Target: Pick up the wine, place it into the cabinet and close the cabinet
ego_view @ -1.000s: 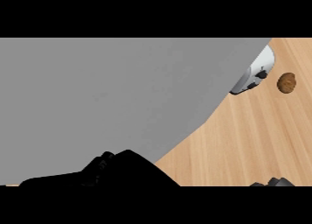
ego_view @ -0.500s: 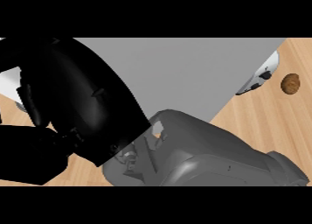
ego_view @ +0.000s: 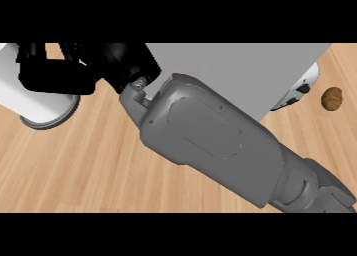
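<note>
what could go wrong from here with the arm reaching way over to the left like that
1. The right hand overlaps the white cylinder, possibly the wine, at the view's left edge. Whether it holds the cylinder cannot be seen, so a nudge might tip it.
2. The grey forearm crosses in front of the grey cabinet in this view, so swinging toward the cabinet could clip its edge.

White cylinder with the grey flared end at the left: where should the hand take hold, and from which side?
Take the white cylinder round its straight white wall, clear of the wider grey end, since that wall is even and the end flares. Probably come from its right, where the black right hand overlaps it; its left side runs out of view.
</note>
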Available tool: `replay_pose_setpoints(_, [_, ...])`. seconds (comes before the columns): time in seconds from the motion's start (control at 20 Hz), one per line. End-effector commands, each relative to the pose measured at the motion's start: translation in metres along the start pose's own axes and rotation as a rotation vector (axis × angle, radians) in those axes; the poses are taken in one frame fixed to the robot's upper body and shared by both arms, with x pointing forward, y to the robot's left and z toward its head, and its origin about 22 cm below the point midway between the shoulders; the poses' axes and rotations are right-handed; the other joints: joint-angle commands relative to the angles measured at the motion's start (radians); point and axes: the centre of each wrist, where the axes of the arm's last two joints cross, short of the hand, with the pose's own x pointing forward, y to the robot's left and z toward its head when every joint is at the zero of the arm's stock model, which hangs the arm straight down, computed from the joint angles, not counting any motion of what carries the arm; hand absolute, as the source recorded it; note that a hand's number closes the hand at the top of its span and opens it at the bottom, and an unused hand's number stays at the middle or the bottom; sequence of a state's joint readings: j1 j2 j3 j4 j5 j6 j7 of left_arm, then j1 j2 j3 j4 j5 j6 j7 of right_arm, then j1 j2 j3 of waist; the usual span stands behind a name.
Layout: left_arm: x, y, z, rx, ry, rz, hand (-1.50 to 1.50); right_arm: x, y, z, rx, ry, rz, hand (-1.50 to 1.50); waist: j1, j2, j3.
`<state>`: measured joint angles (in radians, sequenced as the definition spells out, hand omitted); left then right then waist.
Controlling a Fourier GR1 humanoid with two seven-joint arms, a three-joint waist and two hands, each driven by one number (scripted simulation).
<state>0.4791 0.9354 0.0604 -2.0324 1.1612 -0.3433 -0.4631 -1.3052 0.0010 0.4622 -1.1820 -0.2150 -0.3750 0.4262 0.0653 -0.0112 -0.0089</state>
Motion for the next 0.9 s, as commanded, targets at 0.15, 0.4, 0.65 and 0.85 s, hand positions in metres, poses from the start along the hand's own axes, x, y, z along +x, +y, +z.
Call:
replay_pose_setpoints(0.15, [0.008, 0.003, -0.005, 0.009, -0.015, -0.004, 1.5, -0.067, -0.059, -0.016, -0.156, 0.104, 0.044, 1.5, -0.019, 0.038, 0.008])
replay_pose_setpoints(0.4, [0.007, -0.003, -0.007, 0.014, -0.023, -0.013, 1.5, -0.075, -0.076, -0.02, -0.184, 0.103, 0.079, 1.5, -0.018, 0.041, 0.008])
replay_pose_setpoints(0.65, [0.01, 0.001, -0.01, 0.021, -0.045, -0.026, 1.5, -0.098, -0.085, -0.016, -0.195, 0.109, 0.141, 1.5, -0.032, 0.05, 0.007])
replay_pose_setpoints(0.85, [0.009, -0.006, -0.011, 0.013, -0.023, -0.004, 1.5, -0.095, -0.08, -0.02, -0.197, 0.116, 0.133, 1.5, -0.03, 0.04, 0.007])
